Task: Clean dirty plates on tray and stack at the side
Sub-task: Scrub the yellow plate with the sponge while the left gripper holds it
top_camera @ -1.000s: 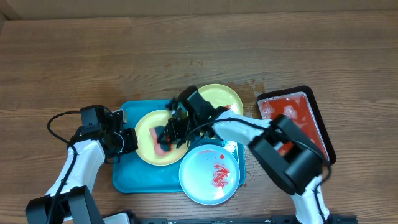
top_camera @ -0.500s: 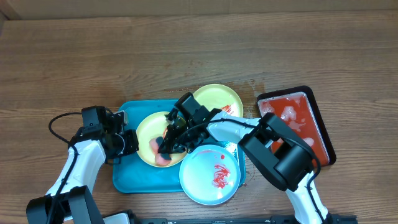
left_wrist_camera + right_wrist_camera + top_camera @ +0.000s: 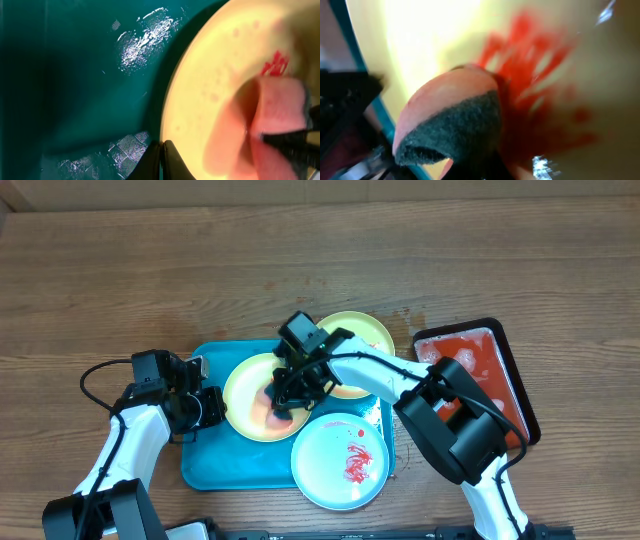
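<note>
On the wooden counter [image 3: 120, 270] lies the large turquoise-blue rectangular plastic tray [image 3: 205, 465] with all three plates on or across it. The pale yellow-green round plastic plate [image 3: 245, 390] sits at the middle of the tray, its floor smeared with red sauce that the right wrist view shows as streaks just beside the sponge. The left gripper [image 3: 212, 408] is at this plate's left edge, and in the left wrist view its thin jaws stand drawn close together at the rim, pinching it. The right gripper [image 3: 284, 400] reaches down onto the same plate, its jaws clamped on a pink sponge with a dark scouring face [image 3: 450, 100], which is pressed against the plate's surface. A second pale yellow-green plate [image 3: 370, 335] lies over the tray's far right corner, partly under the right arm and partly past the rim. The pale blue-white round plate [image 3: 325, 470], marked with red at its centre, sits at the tray's near right corner and overhangs the near edge. To the right of the tray, on the counter, stands a smaller black tray of red liquid [image 3: 505, 345].
</note>
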### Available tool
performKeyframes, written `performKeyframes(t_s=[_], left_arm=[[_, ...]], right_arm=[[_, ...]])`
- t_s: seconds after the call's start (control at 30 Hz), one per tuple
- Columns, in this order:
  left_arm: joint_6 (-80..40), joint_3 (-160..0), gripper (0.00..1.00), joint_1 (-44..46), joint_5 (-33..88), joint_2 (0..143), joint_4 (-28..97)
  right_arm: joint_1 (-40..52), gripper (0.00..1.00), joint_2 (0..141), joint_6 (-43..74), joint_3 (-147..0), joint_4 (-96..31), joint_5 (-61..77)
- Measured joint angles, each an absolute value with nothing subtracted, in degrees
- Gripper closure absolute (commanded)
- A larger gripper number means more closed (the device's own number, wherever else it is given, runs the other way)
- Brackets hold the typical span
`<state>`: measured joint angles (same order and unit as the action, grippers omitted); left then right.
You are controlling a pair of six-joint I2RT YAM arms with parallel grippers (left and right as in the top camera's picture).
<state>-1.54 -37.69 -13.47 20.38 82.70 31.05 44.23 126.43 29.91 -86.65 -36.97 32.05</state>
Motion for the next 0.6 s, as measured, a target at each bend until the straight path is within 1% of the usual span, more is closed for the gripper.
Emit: performKeyframes(t_s=[0.23, 0.47, 0.6], left_arm=[[-1.54, -37.69, 0.96, -13.5, 19.31, 82.67, 31.05], [-1.54, -37.69, 0.95, -13.5, 18.37, 82.7, 31.05], [-1.54, -37.69, 0.95, -13.54, 17.89, 82.67, 31.07]], right_arm=[[49.78, 0.96, 125.84, 24.25, -89.32, -37.6, 17.8], [56.77, 0.96, 124.88, 17.69, -89.52, -37.1, 0.38], [58.92, 0.96, 124.88, 16.16, -89.52, -36.34, -5.08]])
